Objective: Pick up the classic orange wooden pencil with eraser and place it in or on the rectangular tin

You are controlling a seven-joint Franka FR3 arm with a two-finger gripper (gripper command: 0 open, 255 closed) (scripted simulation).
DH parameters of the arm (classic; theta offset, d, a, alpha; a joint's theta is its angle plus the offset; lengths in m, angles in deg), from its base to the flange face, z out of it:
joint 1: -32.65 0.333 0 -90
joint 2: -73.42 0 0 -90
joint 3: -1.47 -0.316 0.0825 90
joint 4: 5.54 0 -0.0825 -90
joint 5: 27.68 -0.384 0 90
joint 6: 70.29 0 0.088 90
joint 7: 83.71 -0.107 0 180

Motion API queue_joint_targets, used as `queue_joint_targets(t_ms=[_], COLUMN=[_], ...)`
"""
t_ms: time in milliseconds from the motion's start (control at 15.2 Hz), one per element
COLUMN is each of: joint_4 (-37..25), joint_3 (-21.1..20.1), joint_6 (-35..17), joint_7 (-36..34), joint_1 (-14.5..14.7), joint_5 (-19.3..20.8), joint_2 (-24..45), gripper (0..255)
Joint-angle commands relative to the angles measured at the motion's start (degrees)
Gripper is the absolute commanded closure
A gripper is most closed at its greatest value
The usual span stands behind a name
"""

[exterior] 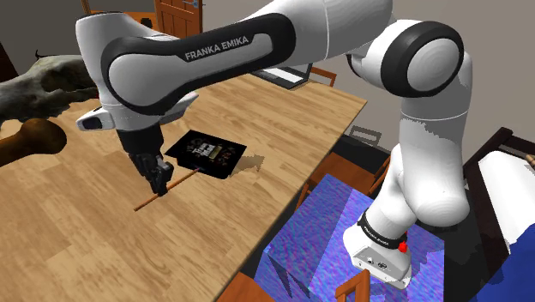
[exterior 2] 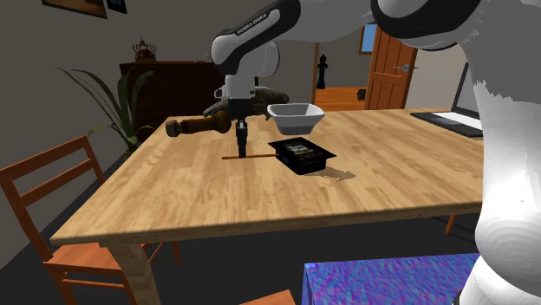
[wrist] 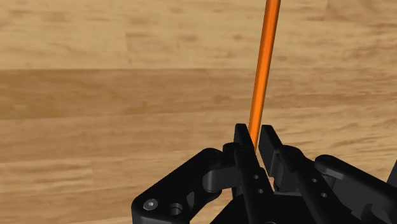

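We see the thin orange wooden pencil (exterior: 147,202) lying on the light wooden table (exterior: 77,249), its long axis running from near-left to far-right. The black claw (exterior: 162,187) pinches it mid-shaft. The black rectangular tin (exterior: 206,153) sits just beside the pencil's right end.

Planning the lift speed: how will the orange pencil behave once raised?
The pencil looks thin and straight, so it is probably stiff and light. The pincer clasps it off its middle, so the longer end may sag or swivel. If released on the table, its slim shaft would likely roll.
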Motion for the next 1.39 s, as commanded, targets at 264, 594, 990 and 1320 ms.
queue_joint_targets(t_ms=[264,594,990,1320], joint_4=[-3.5,-6.5,-8.1,-3.6], joint_3=[-0.1,-0.3,0.0,1.7], joint_6=[4.3,7.8,10.7,10.8], joint_7=[-0.4,-0.7,0.2,6.3], joint_1=[0.0,0.1,-0.8,-5.3], joint_5=[-0.2,-0.3,-0.5,-0.9], joint_2=[-0.8,-1.4,-2.6,-6.6], gripper=[255,255,255,255])
